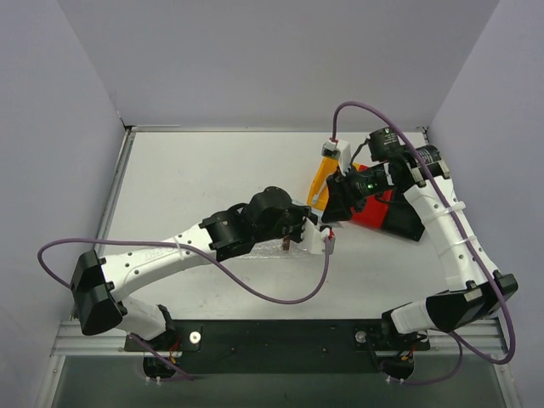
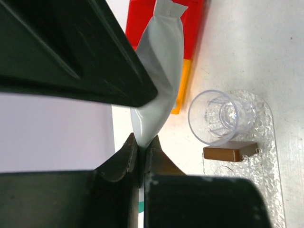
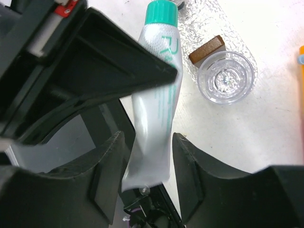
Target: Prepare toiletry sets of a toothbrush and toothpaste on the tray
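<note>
Toothpaste [image 2: 161, 71] | L end effector [image 2: 141, 145] clenched on its end | R end effector [image 3: 148, 147] released, jaws either side of it

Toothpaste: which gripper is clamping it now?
The left gripper: its fingertips pinch the toothpaste flat, while the right gripper has its jaws spread on either side of it.

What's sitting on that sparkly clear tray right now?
A clear cup and a small brown block rest on the tray. One end runs out of frame, so it is unseen.
</note>
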